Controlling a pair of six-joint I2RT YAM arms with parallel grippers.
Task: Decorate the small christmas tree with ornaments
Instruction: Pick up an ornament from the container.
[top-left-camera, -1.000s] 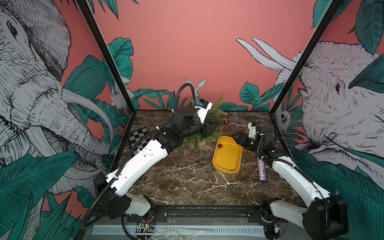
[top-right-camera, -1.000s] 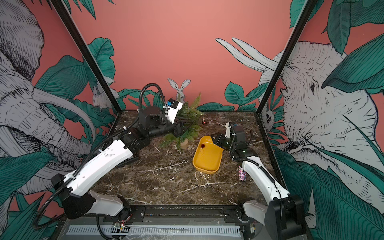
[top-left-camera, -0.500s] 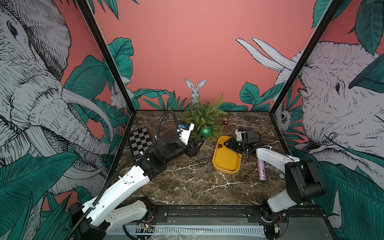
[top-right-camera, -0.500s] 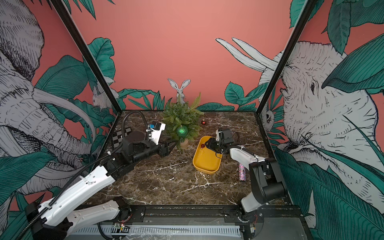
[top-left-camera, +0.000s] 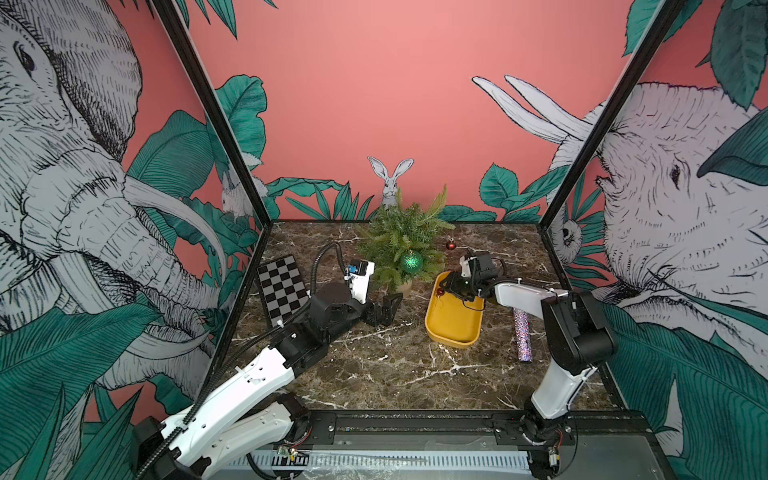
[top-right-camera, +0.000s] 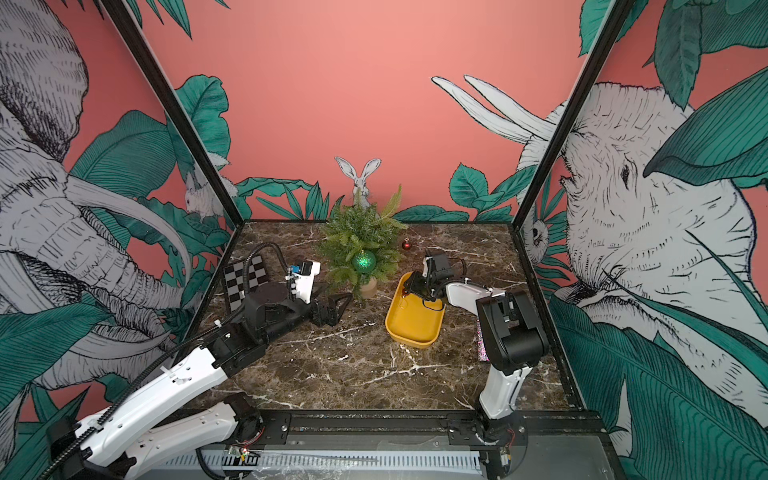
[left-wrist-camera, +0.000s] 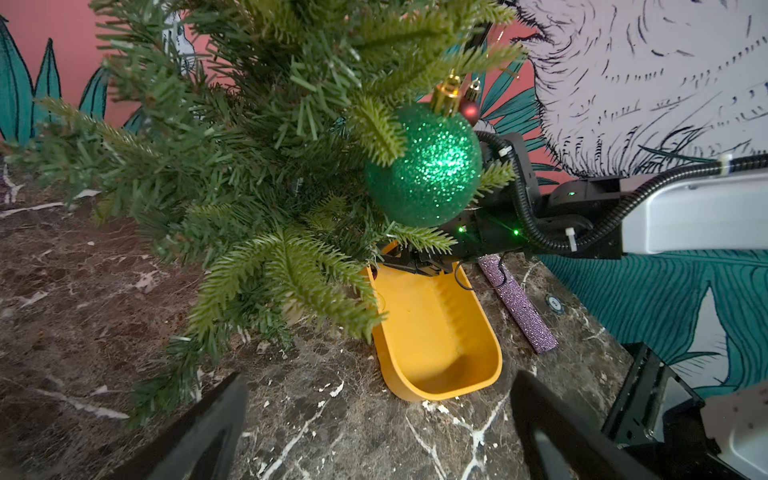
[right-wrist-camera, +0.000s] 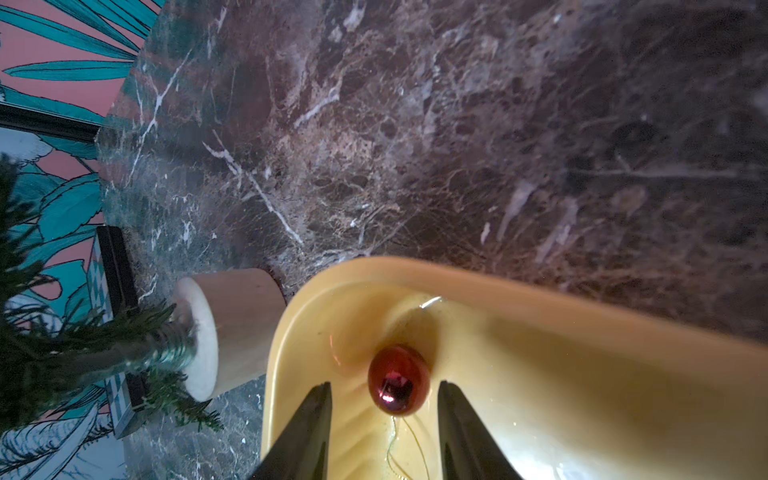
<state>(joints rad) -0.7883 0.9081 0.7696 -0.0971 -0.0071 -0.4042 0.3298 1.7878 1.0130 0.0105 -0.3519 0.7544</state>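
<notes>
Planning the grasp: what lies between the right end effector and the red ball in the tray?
Only yellow tray floor and the string of the red ball, shown in the right wrist view.

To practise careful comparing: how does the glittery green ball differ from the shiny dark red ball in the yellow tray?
The glittery green ball is far larger than the shiny dark red ball. The green one sparkles with glitter; the red one is smooth, mirror-like. The green ball hangs on the small christmas tree; the red ball lies in the yellow tray. Both are round ornaments.
</notes>
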